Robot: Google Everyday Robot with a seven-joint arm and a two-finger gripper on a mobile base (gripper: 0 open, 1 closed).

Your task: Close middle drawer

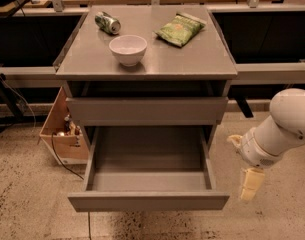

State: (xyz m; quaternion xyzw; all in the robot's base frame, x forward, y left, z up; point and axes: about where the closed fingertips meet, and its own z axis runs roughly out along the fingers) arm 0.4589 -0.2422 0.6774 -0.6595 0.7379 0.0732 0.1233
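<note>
- Your pincer [252, 185] is hanging low and pointing floorward, off the cabinet's right side. It is standing fully open, and nothing is showing in its hold.
- Just left of it, near but not touching, the middle drawer [148, 201] is standing pulled well out, with an empty tray.
- The drawer is looking stiff and fairly light, and it is probably running on slides. Having no handle, it is asking for a flat push at the centre of its plain front.
- Farther up and left, the surface [192, 59] is carrying a white bowl [128, 49], a can [107, 22] and a green bag [180, 30]. None of their print is reading legibly.
</note>
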